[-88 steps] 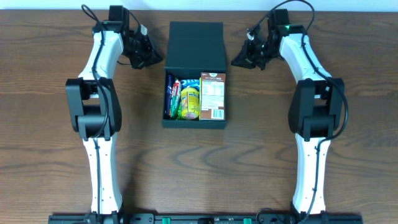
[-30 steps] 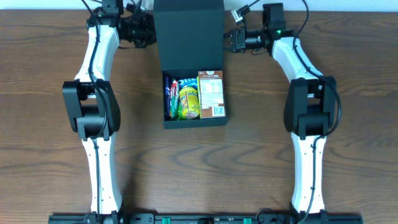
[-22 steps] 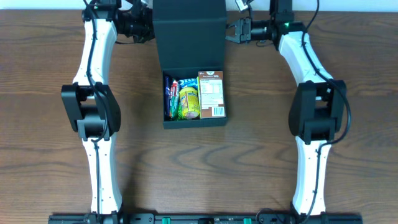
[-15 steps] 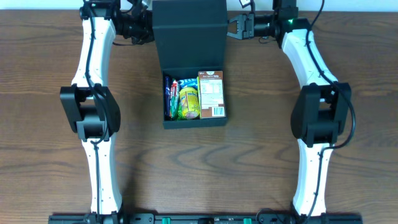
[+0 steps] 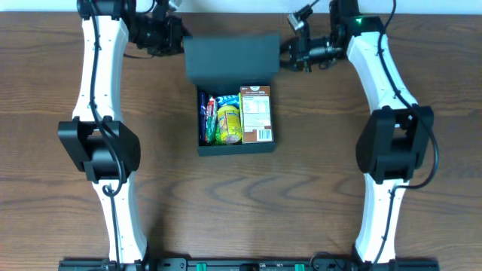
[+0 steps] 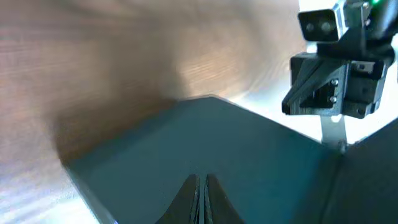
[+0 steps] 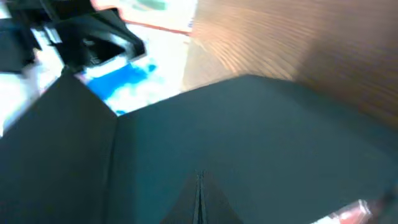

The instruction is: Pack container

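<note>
- Nearest the camera's bottom edge, the 2 arm bases sit on the brown wooden table (image 5: 316, 188). The left arm (image 5: 117, 188) and the right arm (image 5: 380, 196), both white with black joints, run up either side toward the far end.
- The container (image 5: 236, 148) sits between them, roughly mid-table and a bit toward the far side. It's a matte black box with its tray open to the overhead camera.
- There are at least 4 things packed upright side by side in the tray: a blue packet (image 5: 205, 114) against the left wall, a red, white and green packet next to it, a green and yellow packet (image 5: 229, 124) in the middle, and a brown carton (image 5: 258, 114) with a white label panel on the right.
- The lid (image 5: 232, 59) is hinged at the tray's far edge. It's raised off the table and leans over the back of the tray, not shut over the snacks.
- The left gripper (image 6: 202, 185) is up at the lid's far left corner. In the left wrist view its 2 fingers are drawn together into 1 thin wedge with only a hairline seam, right over the dark lid surface. The shot is blurry, so real contact is hard to call.
- The right gripper (image 7: 199, 182) is just beside the lid's right edge. Its fingers are closed up the same way, pointing onto the lid panel, and that view is blurry too.
- Past the grippers, a white strip (image 5: 226, 6) runs along the table's far edge.
</note>
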